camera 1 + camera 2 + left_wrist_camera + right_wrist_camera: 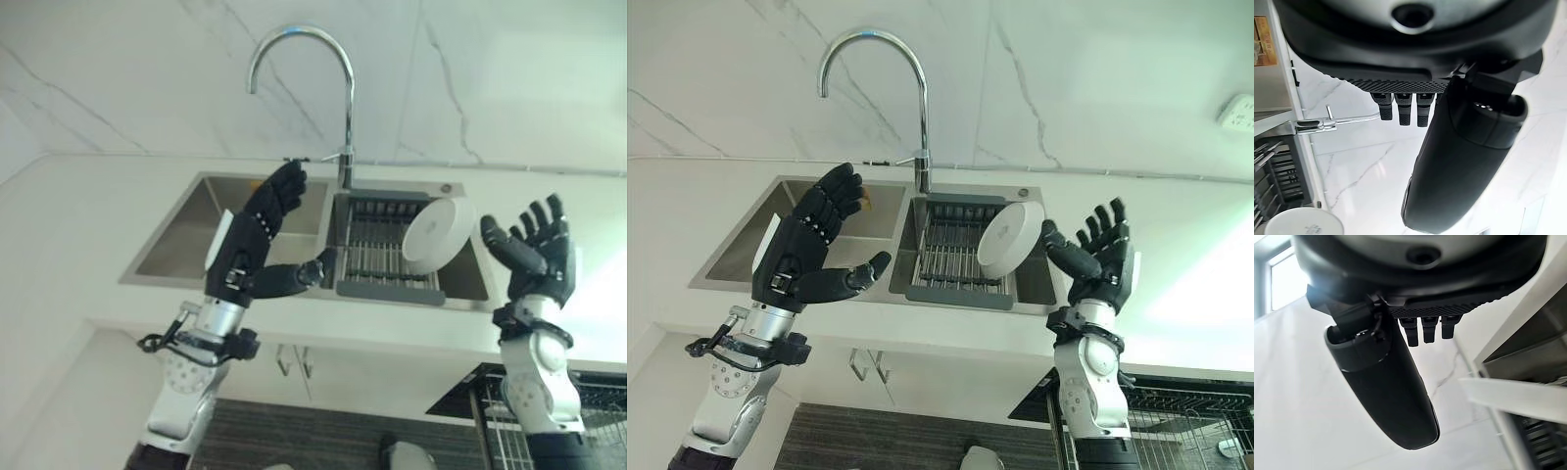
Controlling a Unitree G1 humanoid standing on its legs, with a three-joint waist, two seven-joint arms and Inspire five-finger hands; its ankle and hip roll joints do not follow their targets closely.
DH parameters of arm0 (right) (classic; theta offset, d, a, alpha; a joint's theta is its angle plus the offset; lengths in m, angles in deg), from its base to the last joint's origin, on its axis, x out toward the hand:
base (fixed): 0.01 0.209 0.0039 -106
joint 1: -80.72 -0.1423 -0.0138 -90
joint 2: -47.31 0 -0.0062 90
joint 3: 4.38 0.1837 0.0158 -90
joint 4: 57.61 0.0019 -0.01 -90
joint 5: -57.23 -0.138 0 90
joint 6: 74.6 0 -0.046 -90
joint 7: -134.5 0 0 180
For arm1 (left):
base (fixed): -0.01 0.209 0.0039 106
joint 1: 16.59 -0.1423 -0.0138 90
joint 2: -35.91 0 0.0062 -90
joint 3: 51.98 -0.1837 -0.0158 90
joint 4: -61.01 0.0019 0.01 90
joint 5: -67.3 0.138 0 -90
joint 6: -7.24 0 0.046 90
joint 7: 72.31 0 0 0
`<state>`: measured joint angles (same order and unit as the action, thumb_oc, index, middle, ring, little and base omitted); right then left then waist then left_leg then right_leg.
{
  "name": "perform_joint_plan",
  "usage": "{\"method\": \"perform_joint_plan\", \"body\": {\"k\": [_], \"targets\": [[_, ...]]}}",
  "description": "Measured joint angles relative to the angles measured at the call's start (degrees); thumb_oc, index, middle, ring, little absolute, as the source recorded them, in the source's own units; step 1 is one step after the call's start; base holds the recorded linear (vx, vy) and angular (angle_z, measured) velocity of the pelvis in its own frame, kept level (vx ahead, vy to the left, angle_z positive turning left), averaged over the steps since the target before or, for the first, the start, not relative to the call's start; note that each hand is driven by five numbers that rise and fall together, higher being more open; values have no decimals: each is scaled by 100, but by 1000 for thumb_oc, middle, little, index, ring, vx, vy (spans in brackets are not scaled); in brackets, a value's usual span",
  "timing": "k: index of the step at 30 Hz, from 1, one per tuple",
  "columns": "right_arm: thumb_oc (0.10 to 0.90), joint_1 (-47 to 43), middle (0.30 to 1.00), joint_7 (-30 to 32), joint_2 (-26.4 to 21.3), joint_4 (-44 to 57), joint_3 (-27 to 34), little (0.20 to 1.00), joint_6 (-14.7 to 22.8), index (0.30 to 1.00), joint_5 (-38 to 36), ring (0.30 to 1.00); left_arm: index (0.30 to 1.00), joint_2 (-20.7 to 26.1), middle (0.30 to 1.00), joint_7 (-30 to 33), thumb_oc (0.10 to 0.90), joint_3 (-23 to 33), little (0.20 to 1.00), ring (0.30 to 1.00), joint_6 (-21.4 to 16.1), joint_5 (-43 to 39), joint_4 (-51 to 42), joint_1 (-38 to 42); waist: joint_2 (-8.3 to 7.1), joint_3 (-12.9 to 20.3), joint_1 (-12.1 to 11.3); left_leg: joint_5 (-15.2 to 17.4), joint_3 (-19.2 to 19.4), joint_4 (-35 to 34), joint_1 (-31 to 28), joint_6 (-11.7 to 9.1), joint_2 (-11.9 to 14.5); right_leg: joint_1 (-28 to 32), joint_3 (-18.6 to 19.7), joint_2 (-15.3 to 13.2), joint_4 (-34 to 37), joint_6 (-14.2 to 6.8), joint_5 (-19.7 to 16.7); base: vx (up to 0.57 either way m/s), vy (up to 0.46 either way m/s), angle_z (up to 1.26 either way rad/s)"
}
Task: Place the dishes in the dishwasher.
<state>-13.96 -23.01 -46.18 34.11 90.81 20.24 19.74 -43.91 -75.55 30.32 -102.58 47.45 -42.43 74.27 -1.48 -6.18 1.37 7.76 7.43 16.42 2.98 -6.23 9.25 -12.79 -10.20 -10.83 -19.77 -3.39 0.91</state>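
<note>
A white plate leans on edge in the dark drying rack set in the right basin of the steel sink. My left hand is raised over the left basin, open, fingers straight, holding nothing. To the right of the plate my right hand is lifted above the counter edge, open and empty, with a small gap to the plate's rim. The plate's edge shows past the right hand, and the plate also shows in the left wrist view.
A tall curved chrome tap rises behind the sink against a marble wall. The white counter runs round the sink. Below at the lower right, a wire dishwasher rack stands pulled out. Cabinet handles hang under the counter.
</note>
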Motion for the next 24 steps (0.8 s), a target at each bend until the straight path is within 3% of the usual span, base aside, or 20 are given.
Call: {"method": "perform_joint_plan", "body": {"k": [5, 19, 24], "targets": [[800, -5, 900, -122, -1, -248, -121, 900, -667, 900, -379, 900, 900, 0, 900, 0, 800, -1, 900, 900, 123, 1, 14, 1, -29, 42, -10, -18, 5, 2, 2, 5, 20, 27, -1, 21, 61, -30, -66, 0, 0, 0], [800, -142, 900, -222, -109, -332, -194, 900, -1118, 900, -555, 900, 900, 0, 900, 14, 800, -2, 900, 900, 234, 5, 226, 10, -29, 42, -44, -63, 2, -44, -23, 0, 32, 118, -25, 47, 194, 20, -146, 0, 0, 0], [800, -470, 900, -224, -143, -713, -226, 900, -1232, 900, -583, 900, 900, 18, 900, 17, 800, -114, 900, 900, 238, 5, 227, 91, -29, 42, -258, -98, -31, -64, -20, 4, 28, 126, -66, 37, 205, 27, -147, 9, 9, 4]]}}
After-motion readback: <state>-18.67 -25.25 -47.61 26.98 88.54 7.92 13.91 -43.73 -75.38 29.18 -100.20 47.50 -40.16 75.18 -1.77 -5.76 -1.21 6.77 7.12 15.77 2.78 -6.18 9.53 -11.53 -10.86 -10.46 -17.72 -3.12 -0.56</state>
